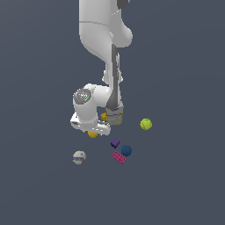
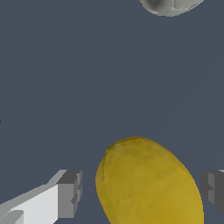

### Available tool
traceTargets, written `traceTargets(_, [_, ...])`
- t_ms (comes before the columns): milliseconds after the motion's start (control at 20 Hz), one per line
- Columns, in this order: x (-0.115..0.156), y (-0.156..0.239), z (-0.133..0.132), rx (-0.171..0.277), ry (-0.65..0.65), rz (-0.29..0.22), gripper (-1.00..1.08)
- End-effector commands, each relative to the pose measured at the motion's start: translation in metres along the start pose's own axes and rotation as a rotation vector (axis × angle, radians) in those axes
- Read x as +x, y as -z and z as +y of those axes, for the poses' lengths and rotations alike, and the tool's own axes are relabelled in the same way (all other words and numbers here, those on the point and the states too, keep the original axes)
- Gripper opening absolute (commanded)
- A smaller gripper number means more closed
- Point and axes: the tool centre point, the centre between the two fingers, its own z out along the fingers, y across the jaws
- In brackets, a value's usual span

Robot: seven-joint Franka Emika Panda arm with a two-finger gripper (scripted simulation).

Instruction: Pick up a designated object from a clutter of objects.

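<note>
As the smooth orange-yellow oval fruit-like object (image 2: pixel 148 183) sits between the grey pads (image 2: pixel 70 192) of the parallel gripper (image 2: pixel 142 192), both pads stand apart, not touching it; judged a straddle before closing. In the exterior view it (image 1: pixel 92 134) peeks from under the white wrist. The white baseball (image 1: pixel 79 157) lies at 7 o'clock, the purple block (image 1: pixel 115 142) at 4, and the lime-green tennis ball (image 1: pixel 146 124) at 3, well apart; nothing obstructs.
</note>
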Motion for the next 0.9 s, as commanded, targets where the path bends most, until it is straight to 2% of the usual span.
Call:
traceTargets(0, [0.001, -0.001, 0.0, 0.0, 0.0, 0.001, -1.0])
traceTargets(850, [0.005, 0.012, 0.001, 0.0, 0.0, 0.002, -1.0])
